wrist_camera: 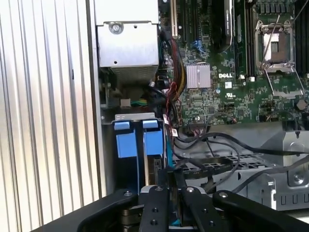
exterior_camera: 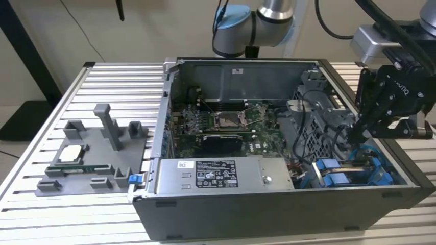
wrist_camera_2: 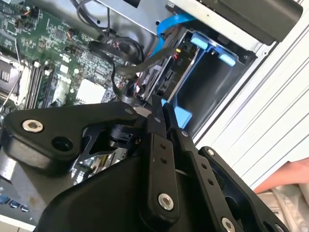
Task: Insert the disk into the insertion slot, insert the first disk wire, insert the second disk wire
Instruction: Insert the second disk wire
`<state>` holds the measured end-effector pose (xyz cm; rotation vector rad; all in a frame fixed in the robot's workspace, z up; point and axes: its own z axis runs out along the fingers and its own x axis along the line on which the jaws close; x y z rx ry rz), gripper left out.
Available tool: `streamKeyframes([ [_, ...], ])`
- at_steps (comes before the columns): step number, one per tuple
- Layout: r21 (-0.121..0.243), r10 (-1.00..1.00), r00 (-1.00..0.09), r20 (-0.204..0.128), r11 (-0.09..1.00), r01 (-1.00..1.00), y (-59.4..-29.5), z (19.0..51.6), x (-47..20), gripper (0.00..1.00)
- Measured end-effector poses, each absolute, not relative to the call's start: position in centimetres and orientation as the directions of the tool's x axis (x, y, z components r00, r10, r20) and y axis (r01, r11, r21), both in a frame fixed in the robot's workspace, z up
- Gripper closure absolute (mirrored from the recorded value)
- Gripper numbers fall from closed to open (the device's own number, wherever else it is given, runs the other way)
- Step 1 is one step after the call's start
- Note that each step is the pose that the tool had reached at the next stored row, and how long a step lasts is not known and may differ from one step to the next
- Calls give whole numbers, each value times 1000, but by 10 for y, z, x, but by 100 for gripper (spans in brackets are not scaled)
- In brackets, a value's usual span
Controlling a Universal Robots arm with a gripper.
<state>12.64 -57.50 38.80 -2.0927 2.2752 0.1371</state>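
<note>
Slatted metal table (exterior_camera: pixel 68 92) carries an open computer case (exterior_camera: pixel 272 204); the gripper (wrist_camera_2: pixel 159 104), fingers pinched together, reaches down by the blue insertion slot (exterior_camera: pixel 347 173).

Robotics lab or test bench, slatted aluminium desk (exterior_camera: pixel 109 76) carried an opened computer case (exterior_camera: pixel 272 204), grey printed fixture (exterior_camera: pixel 95 153) held loose parts near one edge, robot arm (exterior_camera: pixel 252 25) hung above, plain wall behind.
</note>
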Motion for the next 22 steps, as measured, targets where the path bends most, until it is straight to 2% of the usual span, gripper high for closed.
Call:
streamKeyframes([
  [11, 19, -989, -79, -128, 77, -997, -592, 385, 121, 100],
  [22, -14, -989, -62, -134, 65, -998, -593, 373, 121, 100],
])
